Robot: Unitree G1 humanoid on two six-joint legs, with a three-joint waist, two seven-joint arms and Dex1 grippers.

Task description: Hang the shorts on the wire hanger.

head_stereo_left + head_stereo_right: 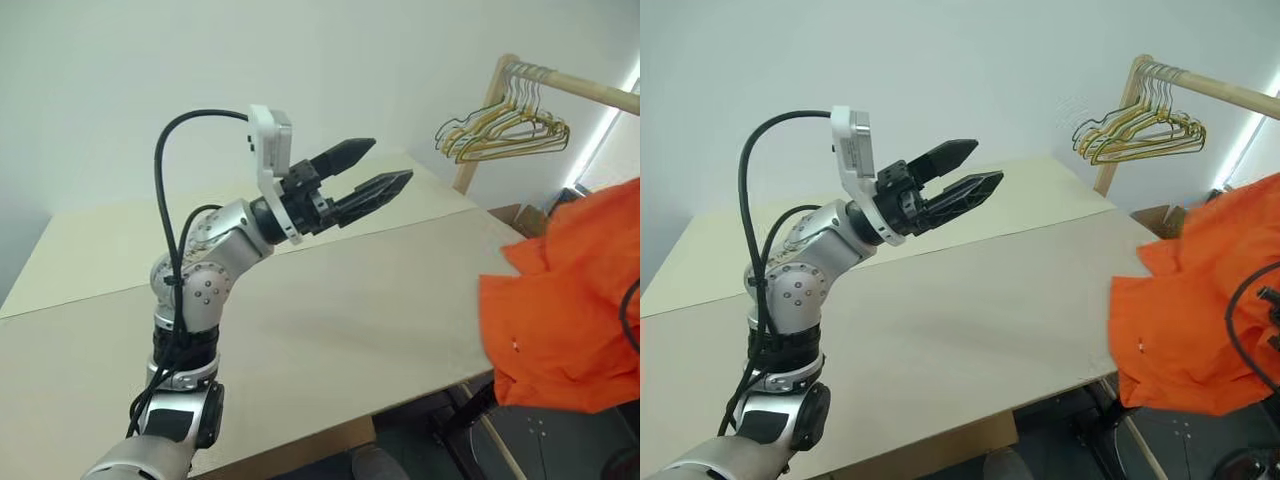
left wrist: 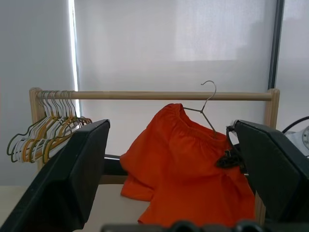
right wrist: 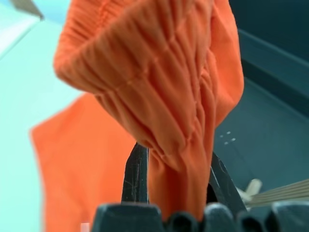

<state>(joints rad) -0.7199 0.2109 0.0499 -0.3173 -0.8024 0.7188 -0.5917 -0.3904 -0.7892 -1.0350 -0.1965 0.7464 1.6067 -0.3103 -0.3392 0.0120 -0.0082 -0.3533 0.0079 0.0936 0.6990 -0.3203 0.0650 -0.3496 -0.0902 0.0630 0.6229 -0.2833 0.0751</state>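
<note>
While the left end effector [image 1: 368,172] hovers above the desk [image 1: 330,320] with its two fingers spread apart and nothing between them, the right end effector [image 3: 176,193] is clamped on the gathered waistband of the shorts [image 2: 186,164]. These hang in the air off the desk's right edge, in front of the wooden rail [image 2: 159,95]. Rising from the shorts, the wire hanger [image 2: 206,107] has its hook near the rail. A bunch of hangers [image 1: 505,130] hangs on the rail.
</note>
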